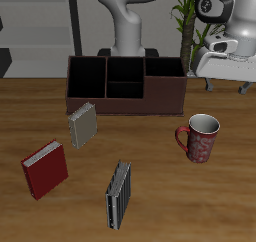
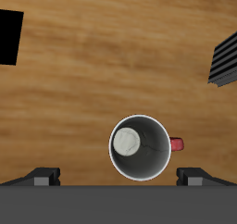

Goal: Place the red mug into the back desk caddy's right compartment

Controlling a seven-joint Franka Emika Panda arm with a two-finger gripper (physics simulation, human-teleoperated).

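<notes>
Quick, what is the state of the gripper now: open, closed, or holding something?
Gripper: open, holding nothing; the red mug is below it, not gripped.

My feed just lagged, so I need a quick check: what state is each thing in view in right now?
Red speckled ceramic mug: upright on the table, empty, ungrasped.
Dark brown wooden back desk caddy: upright; every section looks empty.
Right compartment: empty.
Two-finger gripper: open, above the mug, fingers to either side.
Red book: standing upright, closed.
Grey book: closed, standing tilted.
Black book: closed.
</notes>
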